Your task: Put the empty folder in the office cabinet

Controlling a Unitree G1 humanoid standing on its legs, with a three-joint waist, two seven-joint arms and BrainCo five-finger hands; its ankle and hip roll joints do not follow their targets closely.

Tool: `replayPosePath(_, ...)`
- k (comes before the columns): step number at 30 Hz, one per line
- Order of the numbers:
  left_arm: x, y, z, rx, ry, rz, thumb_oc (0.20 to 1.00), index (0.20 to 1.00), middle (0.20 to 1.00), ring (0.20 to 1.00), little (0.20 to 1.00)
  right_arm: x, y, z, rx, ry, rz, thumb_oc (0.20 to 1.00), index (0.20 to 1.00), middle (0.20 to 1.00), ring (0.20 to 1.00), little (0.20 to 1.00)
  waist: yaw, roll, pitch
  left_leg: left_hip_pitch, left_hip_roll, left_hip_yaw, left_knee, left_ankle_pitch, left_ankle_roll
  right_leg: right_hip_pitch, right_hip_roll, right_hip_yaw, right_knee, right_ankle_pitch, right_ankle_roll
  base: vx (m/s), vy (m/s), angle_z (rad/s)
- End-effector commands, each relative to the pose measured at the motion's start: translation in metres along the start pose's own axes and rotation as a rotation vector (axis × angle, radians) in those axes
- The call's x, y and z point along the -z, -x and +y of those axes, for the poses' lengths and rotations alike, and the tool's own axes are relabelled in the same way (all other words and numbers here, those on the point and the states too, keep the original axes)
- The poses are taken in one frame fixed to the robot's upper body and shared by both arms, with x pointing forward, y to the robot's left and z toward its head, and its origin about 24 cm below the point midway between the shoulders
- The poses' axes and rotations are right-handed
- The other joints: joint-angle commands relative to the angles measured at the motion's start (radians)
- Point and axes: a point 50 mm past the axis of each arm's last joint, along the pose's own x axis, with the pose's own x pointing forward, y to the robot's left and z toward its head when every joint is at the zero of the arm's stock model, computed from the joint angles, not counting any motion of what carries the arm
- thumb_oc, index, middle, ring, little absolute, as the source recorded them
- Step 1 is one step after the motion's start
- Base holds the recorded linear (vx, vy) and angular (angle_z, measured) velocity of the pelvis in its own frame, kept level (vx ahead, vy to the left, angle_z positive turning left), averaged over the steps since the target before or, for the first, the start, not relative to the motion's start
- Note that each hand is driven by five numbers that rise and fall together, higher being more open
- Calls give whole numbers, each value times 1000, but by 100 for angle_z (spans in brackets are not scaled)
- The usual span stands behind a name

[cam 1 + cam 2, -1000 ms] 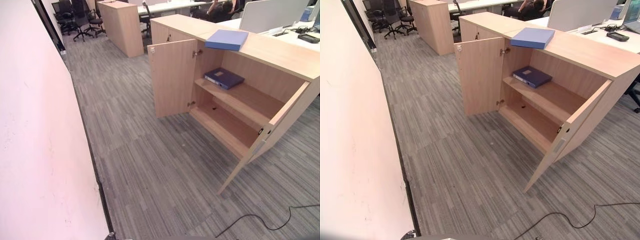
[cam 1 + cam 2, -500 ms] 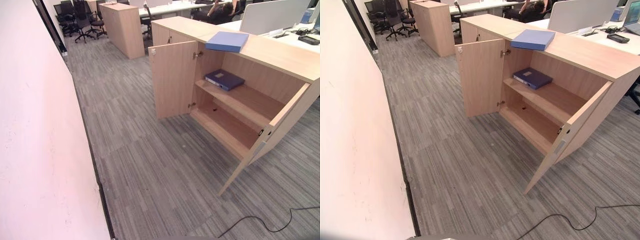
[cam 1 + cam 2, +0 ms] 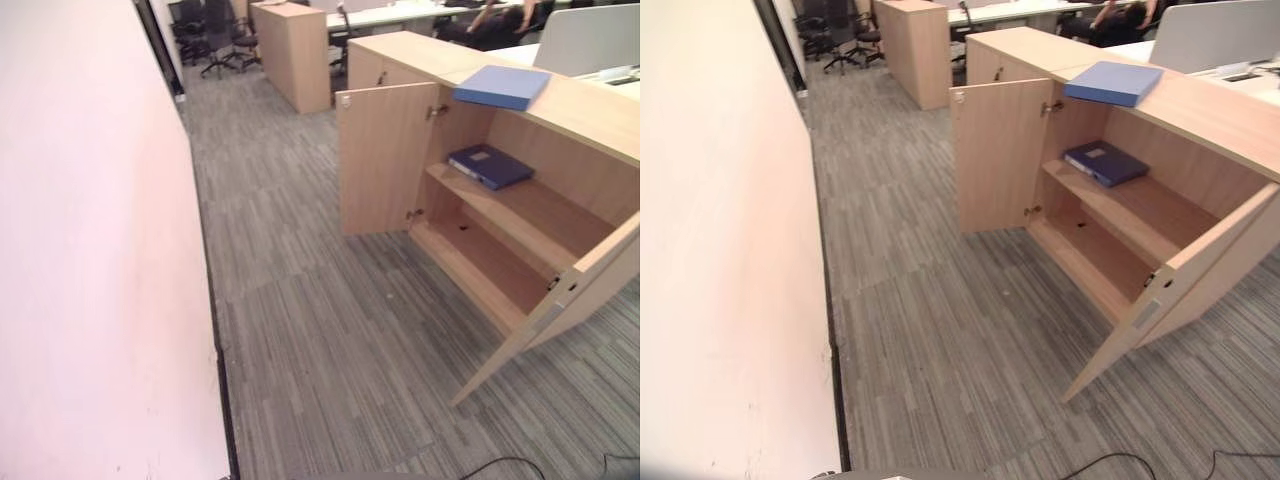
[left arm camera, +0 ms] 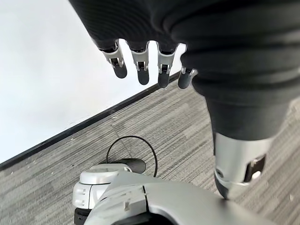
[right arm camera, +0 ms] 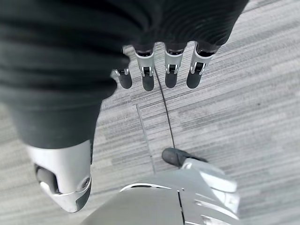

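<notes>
The flat light-blue folder (image 3: pixel 502 86) lay atop the open light-wood cabinet (image 3: pixel 585 112), far ahead-right, nearer the right robot hand (image 5: pixel 159 70); both it and the left robot hand (image 4: pixel 145 65) hung relaxed, empty.

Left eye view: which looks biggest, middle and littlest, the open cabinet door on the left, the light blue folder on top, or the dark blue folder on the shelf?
1. left cabinet door
2. light blue folder
3. dark blue folder, slightly smaller looking
</notes>
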Motion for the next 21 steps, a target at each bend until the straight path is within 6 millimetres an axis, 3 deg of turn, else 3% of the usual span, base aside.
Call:
replayPosePath(1,-24,-4,10,-36,29,-53,1000,1000,1000,1000,1000,-23,-1,-9,18,6,-46,1000,1000,1000,1000,1000,35,-57,42,-59,-26,-69,30,-18,-20,-75,-54,30,2,84,102,-104,-94,44)
replayPosePath(2,-24,-4,10,-36,29,-53,1000,1000,1000,1000,1000,-23,-1,-9,18,6,-46,1000,1000,1000,1000,1000,33,-57,42,-62,-27,-70,35,-21,-20,-76,-55,28,2,84,102,-253,-108,70)
replayPosePath(3,-36,-5,9,-38,31,-88,1000,1000,1000,1000,1000,-30,-1,-15,39,6,-62,1000,1000,1000,1000,1000,30,-64,83,-161,-17,1,158,-36,-39,-82,-74,-15,9,81,103,-209,-59,49)
replayPosePath(4,-36,-5,6,-30,25,-90,1000,1000,1000,1000,1000,-29,-1,-18,50,3,-53,1000,1000,1000,1000,1000,26,-60,97,-210,9,110,232,-45,-37,-74,-82,-39,8,75,103,-209,-58,85)
replayPosePath(5,-36,-5,6,-30,25,-90,1000,1000,1000,1000,1000,-29,-1,-18,50,3,-54,1000,1000,1000,1000,1000,26,-59,97,-213,9,111,237,-48,-37,-75,-81,-39,8,76,103,-44,-13,56)
replayPosePath(7,-29,-4,2,-25,33,-76,1000,1000,1000,1000,1000,-23,-1,-20,59,-18,-32,1000,1000,1000,1000,1000,23,-54,96,-245,53,232,251,-22,-31,-56,-88,-70,4,64,101,37,17,50)
replayPosePath(8,-29,-4,2,-25,33,-76,1000,1000,1000,1000,1000,-23,-1,-20,59,-18,-32,1000,1000,1000,1000,1000,23,-54,95,-246,52,232,251,-22,-31,-56,-88,-70,4,64,101,69,32,54)
replayPosePath(11,-21,-3,3,-29,44,-60,1000,1000,1000,1000,1000,-19,-1,-20,64,2,-13,1000,1000,1000,1000,1000,38,-43,87,-294,46,272,190,47,-33,-43,-82,-80,1,49,99,143,36,53)
replayPosePath(12,-16,-2,2,-28,46,-46,1000,1000,1000,1000,1000,-20,-1,-17,61,18,-11,1000,1000,1000,1000,1000,57,-28,83,-324,34,301,107,93,-36,-31,-75,-77,1,32,100,228,76,32)
replayPosePath(15,-4,-1,-2,-19,51,-11,1000,1000,1000,1000,1000,-21,-1,-13,55,10,-13,1000,1000,1000,1000,1000,79,4,70,-329,36,330,8,144,-44,-6,-62,-62,1,8,104,225,114,0)
replayPosePath(18,9,2,-7,-10,63,30,1000,1000,1000,1000,1000,-14,-1,-8,50,-4,10,1000,1000,1000,1000,1000,72,30,30,-283,44,337,-18,157,-47,9,-68,-63,1,-16,112,248,150,-19)
replayPosePath(21,11,2,-13,-2,85,35,1000,1000,1000,1000,1000,-9,-1,-3,40,6,35,1000,1000,1000,1000,1000,71,44,2,-246,34,323,-18,142,-39,19,-108,-50,1,-29,130,210,171,-26)
